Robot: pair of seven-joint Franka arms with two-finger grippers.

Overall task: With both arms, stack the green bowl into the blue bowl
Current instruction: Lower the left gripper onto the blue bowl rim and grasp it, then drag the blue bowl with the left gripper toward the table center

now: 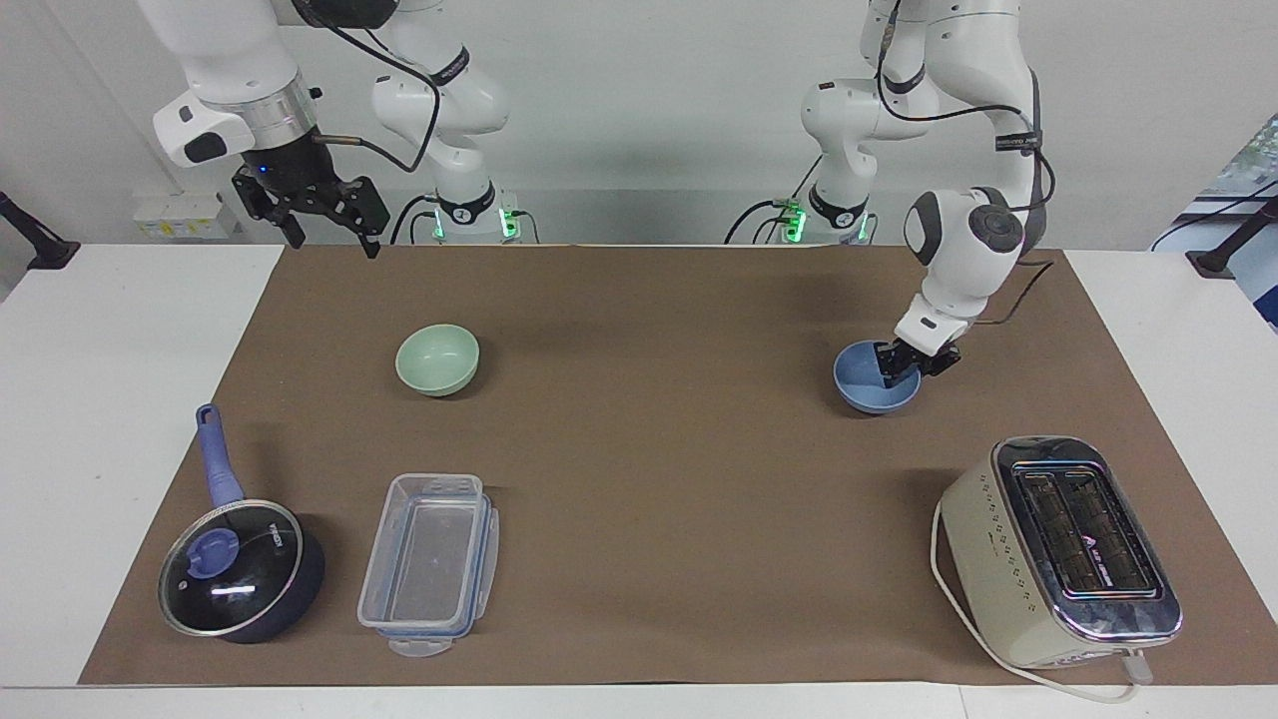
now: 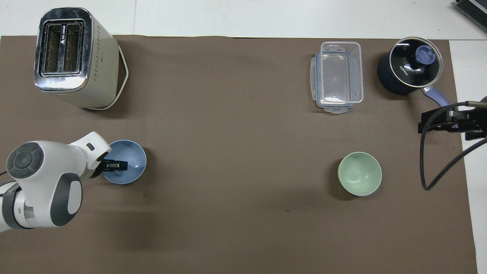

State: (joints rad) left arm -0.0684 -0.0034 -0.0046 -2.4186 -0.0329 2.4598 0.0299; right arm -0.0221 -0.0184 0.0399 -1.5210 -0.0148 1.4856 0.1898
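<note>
The blue bowl (image 1: pixel 864 391) (image 2: pixel 133 169) stands on the brown mat toward the left arm's end of the table. My left gripper (image 1: pixel 900 371) (image 2: pixel 120 165) is down at the bowl's rim, closing on it with one finger inside the bowl and one outside. The green bowl (image 1: pixel 436 359) (image 2: pixel 359 179) sits alone toward the right arm's end, with nothing touching it. My right gripper (image 1: pixel 334 243) (image 2: pixel 441 121) waits open, raised over the mat's edge near its own base, apart from the green bowl.
A cream toaster (image 1: pixel 1058 549) (image 2: pixel 72 57) stands farther from the robots than the blue bowl. A clear plastic container (image 1: pixel 429 559) (image 2: pixel 338 76) and a dark blue lidded saucepan (image 1: pixel 240 579) (image 2: pixel 409 70) lie farther out than the green bowl.
</note>
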